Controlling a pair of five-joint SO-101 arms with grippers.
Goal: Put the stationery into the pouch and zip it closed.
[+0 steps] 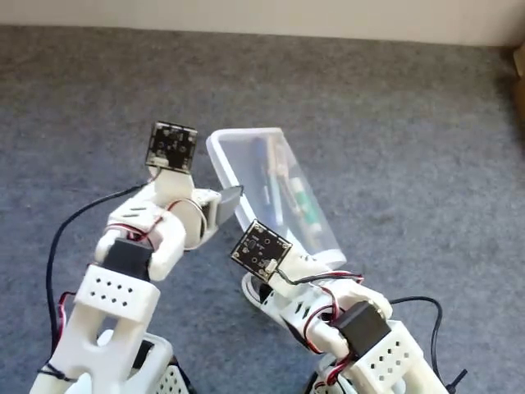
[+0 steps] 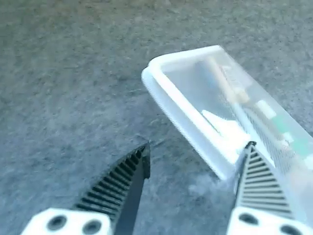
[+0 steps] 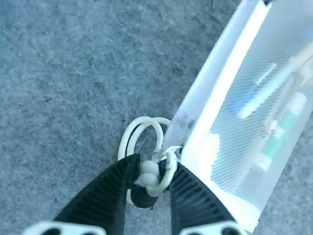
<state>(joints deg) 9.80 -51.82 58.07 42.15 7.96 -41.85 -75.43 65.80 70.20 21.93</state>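
Right gripper point(image 3: 152, 164): black jaws pinched onto the knot of a white zip-pull cord point(image 3: 148, 175), cord loop hanging above grey carpet point(image 3: 63, 73). Translucent mesh pouch point(image 3: 230, 83): near end held up off carpet, corner joined to the cord. Inside pouch: blue-tipped pen point(image 3: 243, 102), green-and-white stick point(image 3: 276, 139), close together. Remaining contents too blurred to identify.

The pouch point(image 1: 271, 193) has its near end hidden behind the right arm point(image 1: 361, 328); the stationery point(image 2: 234, 93) inside blurs through the mesh.
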